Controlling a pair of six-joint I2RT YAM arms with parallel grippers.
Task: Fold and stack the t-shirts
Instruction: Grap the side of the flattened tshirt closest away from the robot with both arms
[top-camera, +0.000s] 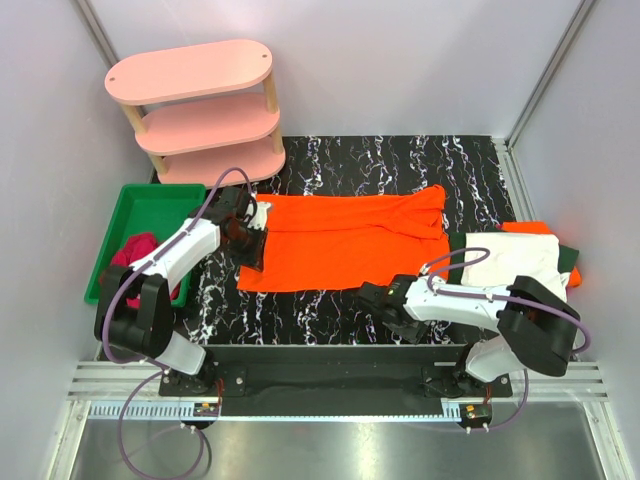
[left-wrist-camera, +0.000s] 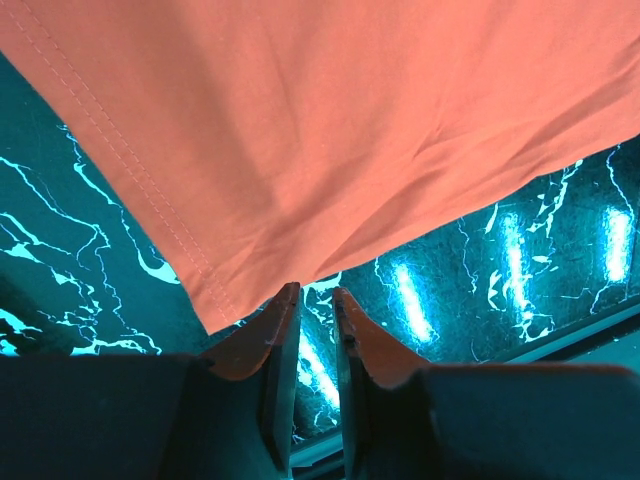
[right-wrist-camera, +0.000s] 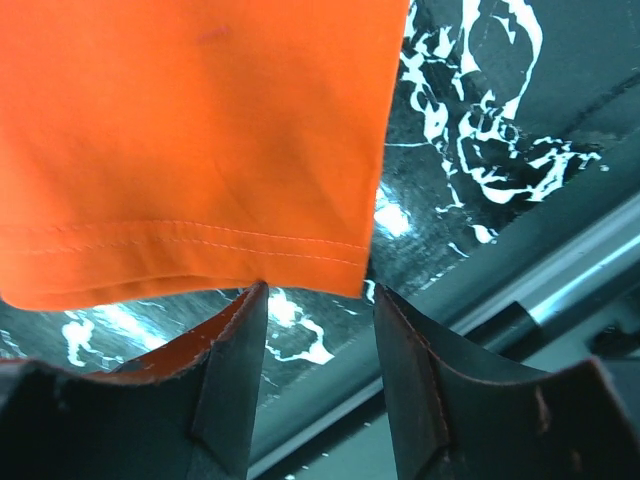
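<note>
The large bright orange t-shirt (top-camera: 345, 240) lies spread flat on the black marbled table (top-camera: 400, 165). My left gripper (top-camera: 251, 256) is at the shirt's near left corner. In the left wrist view its jaws (left-wrist-camera: 315, 292) stand a narrow gap apart with only table between them, tips just short of the stitched hem (left-wrist-camera: 150, 190). My right gripper (top-camera: 366, 294) is at the near right corner. It is open (right-wrist-camera: 318, 290), and the hem corner (right-wrist-camera: 300, 255) sits just beyond its tips, not between them. At the right lies a stack of shirts: white (top-camera: 515, 262) over dark green (top-camera: 570, 262) and orange (top-camera: 540, 228).
A green bin (top-camera: 150, 205) at the left holds a dark red cloth (top-camera: 138, 250). A pink three-tier shelf (top-camera: 195, 110) stands at the back left. The table's near metal rail (right-wrist-camera: 520, 300) runs just below the right gripper. White walls enclose the sides.
</note>
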